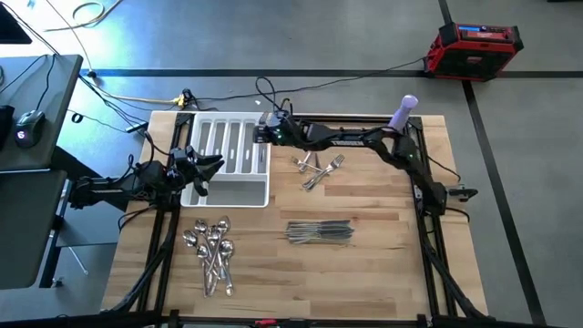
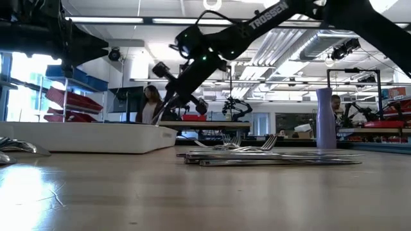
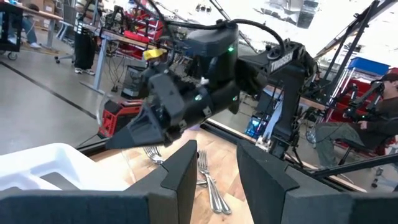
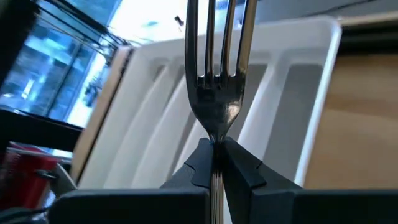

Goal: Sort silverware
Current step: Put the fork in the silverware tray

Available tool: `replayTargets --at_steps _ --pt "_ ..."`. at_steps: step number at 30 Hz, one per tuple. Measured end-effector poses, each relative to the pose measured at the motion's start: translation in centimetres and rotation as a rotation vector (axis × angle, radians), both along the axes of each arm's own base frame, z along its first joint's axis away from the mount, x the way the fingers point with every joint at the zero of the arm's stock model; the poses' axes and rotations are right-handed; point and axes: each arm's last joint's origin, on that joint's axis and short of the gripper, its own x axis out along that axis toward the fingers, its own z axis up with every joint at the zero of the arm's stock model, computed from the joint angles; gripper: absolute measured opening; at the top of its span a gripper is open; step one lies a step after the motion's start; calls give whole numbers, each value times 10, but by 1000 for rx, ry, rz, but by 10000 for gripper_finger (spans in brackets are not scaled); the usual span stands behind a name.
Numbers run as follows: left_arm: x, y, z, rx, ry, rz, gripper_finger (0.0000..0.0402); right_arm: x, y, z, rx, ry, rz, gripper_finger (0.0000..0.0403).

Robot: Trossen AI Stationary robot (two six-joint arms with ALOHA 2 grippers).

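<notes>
Right gripper (image 4: 214, 163) pinches a fork (image 4: 216, 93) by the neck, over the tray (image 4: 314, 93).
Best line it up with a slot before letting go.

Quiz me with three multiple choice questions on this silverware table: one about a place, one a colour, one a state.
1. The spoons lie:
A. inside the tray
B. on the wood in front of the tray
C. beside the purple bottle

2. The tray is:
A. white
B. red
C. black

3. The right gripper is:
A. open and empty
B. shut on a fork
C. shut on a knife

Answers: 1 B, the high view shows the pile on bare wood. 2 A, its plastic is white. 3 B, the right wrist view shows the fork pinched at its neck, over the tray.
</notes>
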Motion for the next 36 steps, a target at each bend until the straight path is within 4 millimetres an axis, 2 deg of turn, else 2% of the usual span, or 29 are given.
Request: replayTargets --at_steps 4,9,17,22,29,32,36 --pt "0 0 0 0 -1 0 97 7 -6 -12 43 82 -23 0" --pt "0 0 0 0 0 1 97 17 0 -22 46 104 -17 0" --pt "0 0 0 0 0 0 97 18 1 -32 79 125 -18 19" --pt "0 0 0 0 -1 0 97 17 3 -33 86 147 -17 51" --pt "0 0 0 0 0 0 97 17 4 -33 52 169 -1 123" --pt "0 0 0 0 -1 0 97 16 4 -26 -1 191 47 147" --pt "0 0 0 -1 0 0 97 3 4 10 -88 237 120 166"
